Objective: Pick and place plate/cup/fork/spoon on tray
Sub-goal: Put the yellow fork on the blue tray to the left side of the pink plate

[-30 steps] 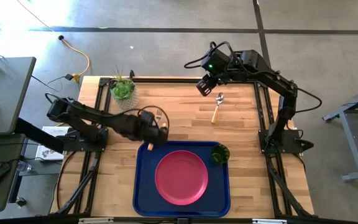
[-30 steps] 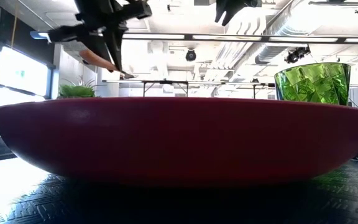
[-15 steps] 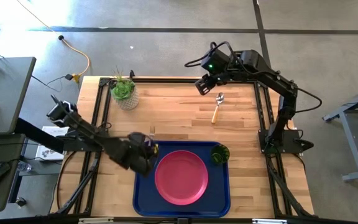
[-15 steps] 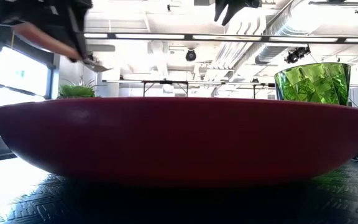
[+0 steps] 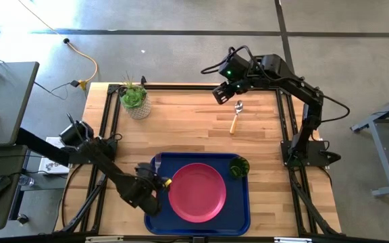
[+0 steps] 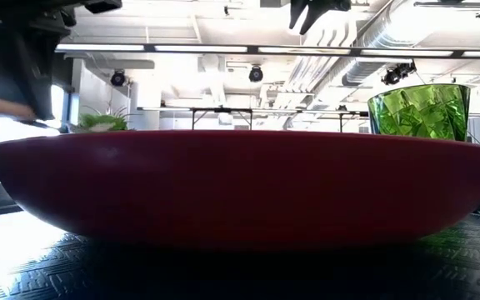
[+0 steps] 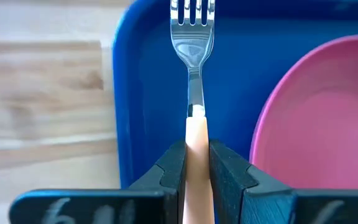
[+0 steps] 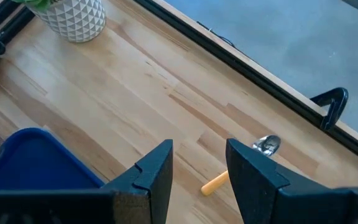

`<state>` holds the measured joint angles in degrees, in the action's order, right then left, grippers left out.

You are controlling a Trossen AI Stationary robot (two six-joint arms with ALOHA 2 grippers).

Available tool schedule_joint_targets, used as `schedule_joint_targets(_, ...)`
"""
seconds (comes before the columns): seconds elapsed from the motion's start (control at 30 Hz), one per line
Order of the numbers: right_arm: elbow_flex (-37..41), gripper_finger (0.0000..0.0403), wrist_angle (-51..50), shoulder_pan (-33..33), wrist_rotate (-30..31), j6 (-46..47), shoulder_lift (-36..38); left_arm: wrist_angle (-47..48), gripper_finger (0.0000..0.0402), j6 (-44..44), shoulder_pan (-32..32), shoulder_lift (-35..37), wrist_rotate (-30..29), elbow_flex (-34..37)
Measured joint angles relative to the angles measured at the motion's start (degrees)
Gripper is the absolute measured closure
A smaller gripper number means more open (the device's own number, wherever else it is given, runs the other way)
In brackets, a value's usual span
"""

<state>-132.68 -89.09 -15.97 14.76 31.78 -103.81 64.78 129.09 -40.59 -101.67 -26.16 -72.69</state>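
The dark blue tray [image 5: 242, 219] lies at the table's near middle. The pink-red plate [image 5: 196, 192] rests flat in it, and the green cup [image 5: 239, 166] stands in its far right corner. My left gripper [image 5: 155, 181] is over the tray's left strip, beside the plate, shut on the fork [image 7: 192, 37]. The spoon [image 5: 236, 116] lies flat on the wood at the far right. My right gripper [image 5: 223, 92] hovers open just beyond the spoon; its fingers [image 8: 157, 171] hold nothing. The low view shows the plate [image 6: 248, 183] and the cup [image 6: 419, 108]. My left gripper pinches the fork's orange handle [image 7: 196, 140] between its two fingers, a little behind where the metal neck begins. The fingers point mostly down, across the fork. The tines [image 7: 192, 11] reach out ahead over the blue tray floor; whether they touch it I cannot tell.
A green succulent in a pale pot [image 5: 135, 100] stands at the table's far left corner. Bare wood lies between the tray and the far edge. The tray's left strip [image 7: 148, 93] between its rim and the plate is narrow.
My left gripper has carried the fork toward the table's near edge and down, from the wood beside the tray's far left corner to over the tray's left strip. The fork still points toward the far edge.
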Motion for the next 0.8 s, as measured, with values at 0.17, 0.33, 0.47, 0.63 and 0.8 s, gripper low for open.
schedule_joint_targets(0.17, 0.0, 0.0263, -1.0, 0.0, 0.0, 0.8, 0.0, -4.9, 0.0360, 0.3, -0.1, -3.0, -0.1, 0.0)
schedule_joint_targets(0.33, 0.0, 0.0263, -0.9, 0.0, 0.0, 0.8, 0.0, -9.4, 0.0360, 0.4, -0.3, -5.4, 0.1, 0.0)
schedule_joint_targets(0.47, 0.0, 0.0263, -0.9, 0.0, 0.0, 0.8, 0.0, -10.8, 0.0360, 0.6, -0.9, -6.4, 0.1, 0.0)
schedule_joint_targets(0.63, 0.0, 0.0263, -0.9, 0.0, 0.0, 0.8, 0.0, -10.6, 0.0360, 0.8, -2.2, -6.6, 0.3, 0.0)
schedule_joint_targets(0.8, 0.0, 0.0263, -0.9, 0.5, 0.0, 1.4, 0.0, -10.5, 0.0360, 0.8, -3.4, -6.6, 0.1, 0.0)
